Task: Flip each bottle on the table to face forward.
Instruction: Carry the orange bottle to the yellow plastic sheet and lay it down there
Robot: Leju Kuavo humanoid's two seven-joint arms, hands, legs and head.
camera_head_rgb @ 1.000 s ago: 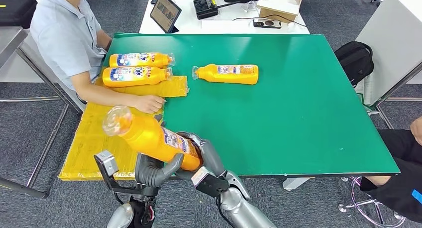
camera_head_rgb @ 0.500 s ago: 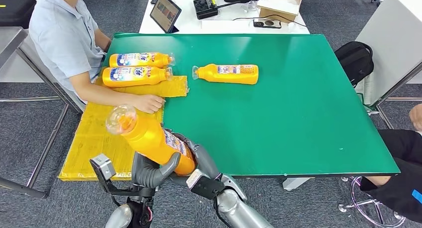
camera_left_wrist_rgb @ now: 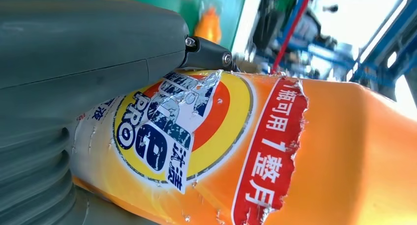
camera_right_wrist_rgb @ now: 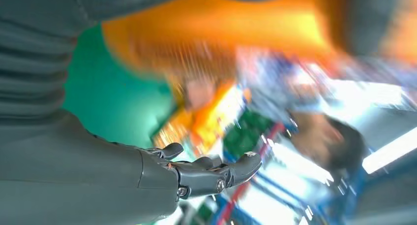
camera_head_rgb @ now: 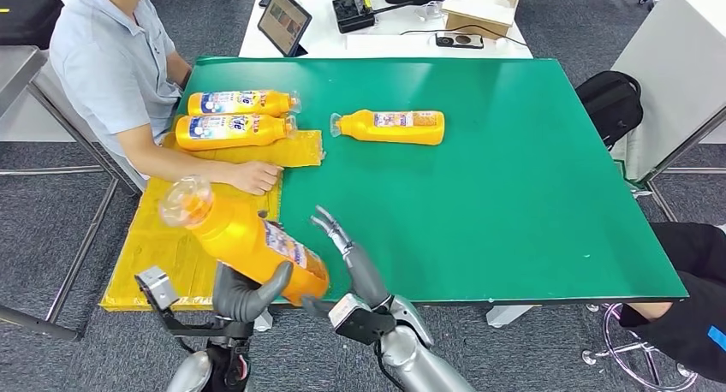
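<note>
My left hand [camera_head_rgb: 250, 292] grips an orange bottle [camera_head_rgb: 240, 236] near its base, tilted with its clear cap up and to the left, above the table's near left corner. In the left wrist view its torn label [camera_left_wrist_rgb: 196, 131] fills the picture beside my left hand [camera_left_wrist_rgb: 74, 87]. My right hand [camera_head_rgb: 353, 257] stands just right of the bottle with fingers spread, holding nothing; its fingers [camera_right_wrist_rgb: 211, 173] show extended. One orange bottle [camera_head_rgb: 391, 126] lies on its side on the green table [camera_head_rgb: 514, 195]. Two more bottles [camera_head_rgb: 232, 130] [camera_head_rgb: 242, 103] lie side by side at the far left.
A yellow mat [camera_head_rgb: 171, 238] covers the table's left edge. A seated person's hand [camera_head_rgb: 255, 177] rests on it near the held bottle. Another person's knee [camera_head_rgb: 693, 264] is at the right edge. A white desk with a tablet [camera_head_rgb: 285, 20] stands behind.
My right hand has let go of the bottle and its fingers have spread. My left hand has carried the bottle a little to the left.
</note>
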